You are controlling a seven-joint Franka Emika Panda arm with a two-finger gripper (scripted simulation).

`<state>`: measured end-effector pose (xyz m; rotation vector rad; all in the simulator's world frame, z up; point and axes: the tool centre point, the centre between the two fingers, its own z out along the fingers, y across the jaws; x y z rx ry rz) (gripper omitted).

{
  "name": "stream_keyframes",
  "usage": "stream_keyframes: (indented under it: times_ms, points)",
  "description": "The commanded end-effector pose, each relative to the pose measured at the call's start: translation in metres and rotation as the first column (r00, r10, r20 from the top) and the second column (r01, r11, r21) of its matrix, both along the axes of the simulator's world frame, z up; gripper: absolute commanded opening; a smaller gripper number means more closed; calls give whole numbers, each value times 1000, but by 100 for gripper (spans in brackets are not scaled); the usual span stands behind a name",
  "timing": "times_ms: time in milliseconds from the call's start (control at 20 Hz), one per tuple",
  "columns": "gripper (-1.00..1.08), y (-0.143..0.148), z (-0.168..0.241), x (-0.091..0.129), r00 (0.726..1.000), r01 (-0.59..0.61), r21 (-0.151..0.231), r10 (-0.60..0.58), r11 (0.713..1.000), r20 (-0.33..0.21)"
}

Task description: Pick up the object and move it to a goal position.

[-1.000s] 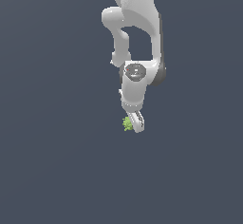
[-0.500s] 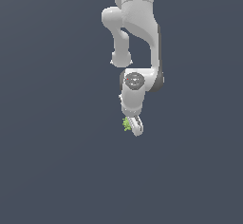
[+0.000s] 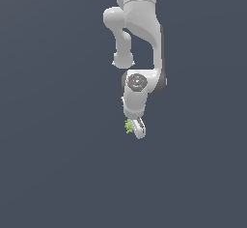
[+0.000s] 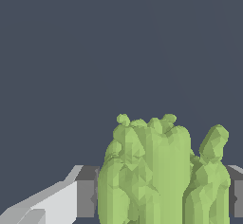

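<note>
The object (image 3: 129, 126) is a tiny yellow-green bumpy lump held at the tip of the white arm, near the middle of the exterior view. My gripper (image 3: 135, 128) is shut on it, its white fingers (image 3: 140, 128) pointing down. In the wrist view the object (image 4: 152, 171) fills the space between the two finger pads (image 4: 85, 197), bumpy and bright green. Only part of the lump sticks out past the fingers on the exterior view's left.
Plain dark grey-blue background surrounds the arm (image 3: 140, 34) in both views. No other objects, containers or edges show.
The arm and gripper have shifted slightly downward and then stopped. The grasp is new.
</note>
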<state>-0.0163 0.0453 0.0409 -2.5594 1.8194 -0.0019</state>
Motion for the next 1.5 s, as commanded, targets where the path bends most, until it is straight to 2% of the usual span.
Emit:
stream_keyframes:
  times_ms: [0,250,450,650,1150,1450]
  points:
    - [-100,0,0,0,1000,0,0,0,1000,0]
    - [-100,-11,5,0,1000,0,0,0,1000,0]
    - [-100,-34,17,0,1000,0,0,0,1000,0]
    - [-100,-72,36,1,1000,0,0,0,1000,0]
    - [-100,-186,94,5,1000,0,0,0,1000,-1]
    - [-100,-230,117,9,1000,0,0,0,1000,-2]
